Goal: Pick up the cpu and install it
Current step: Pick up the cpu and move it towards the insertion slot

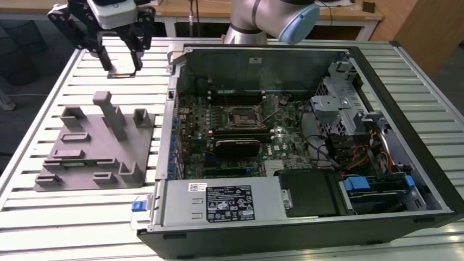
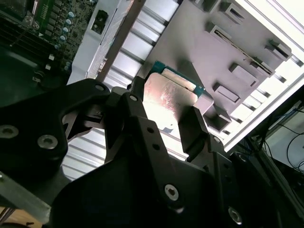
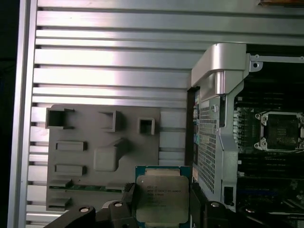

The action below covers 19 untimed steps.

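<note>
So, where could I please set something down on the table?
Bare slats lie at the exterior view's lower left, in front of the grey tray, and beyond it, below the gripper holding the cpu. The computer case is crowded.

Square silver-topped cpu point(image 3: 161, 195), green-edged, clamped between the fingers point(image 2: 192, 129)

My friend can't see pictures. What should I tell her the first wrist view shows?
The gripper holds the cpu, a small square chip with a silvery top. Beyond it are a grey tray with blocks on a slatted metal table, and an open computer case showing its black socket.
</note>
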Each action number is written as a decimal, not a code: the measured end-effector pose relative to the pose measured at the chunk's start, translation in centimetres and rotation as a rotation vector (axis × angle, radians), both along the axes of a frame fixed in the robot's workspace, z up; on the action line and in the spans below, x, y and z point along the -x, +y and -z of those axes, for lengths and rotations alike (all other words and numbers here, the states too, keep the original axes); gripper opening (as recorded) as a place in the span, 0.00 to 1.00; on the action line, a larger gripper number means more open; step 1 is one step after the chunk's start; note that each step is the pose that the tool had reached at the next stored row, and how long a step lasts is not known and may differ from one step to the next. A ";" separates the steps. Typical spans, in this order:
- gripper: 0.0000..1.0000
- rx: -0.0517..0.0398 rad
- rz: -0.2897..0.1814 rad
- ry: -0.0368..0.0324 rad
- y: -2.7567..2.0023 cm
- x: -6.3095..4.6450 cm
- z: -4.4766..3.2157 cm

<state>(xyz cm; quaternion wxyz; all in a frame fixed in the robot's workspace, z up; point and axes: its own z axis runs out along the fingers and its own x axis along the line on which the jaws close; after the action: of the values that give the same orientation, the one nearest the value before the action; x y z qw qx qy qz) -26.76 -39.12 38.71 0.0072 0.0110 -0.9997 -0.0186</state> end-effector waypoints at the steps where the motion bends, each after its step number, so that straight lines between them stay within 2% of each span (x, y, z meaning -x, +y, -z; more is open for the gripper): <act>1: 0.54 0.0000 0.000 0.0000 0.00 -0.1 0.00; 7: 0.54 0.0000 0.000 0.0001 0.00 -1.3 0.00; 19: 0.54 0.0000 0.000 0.0000 0.04 -6.5 0.01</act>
<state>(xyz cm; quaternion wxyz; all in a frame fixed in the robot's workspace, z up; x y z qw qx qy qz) -20.24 -39.08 38.70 0.0072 0.0110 -0.9997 -0.0186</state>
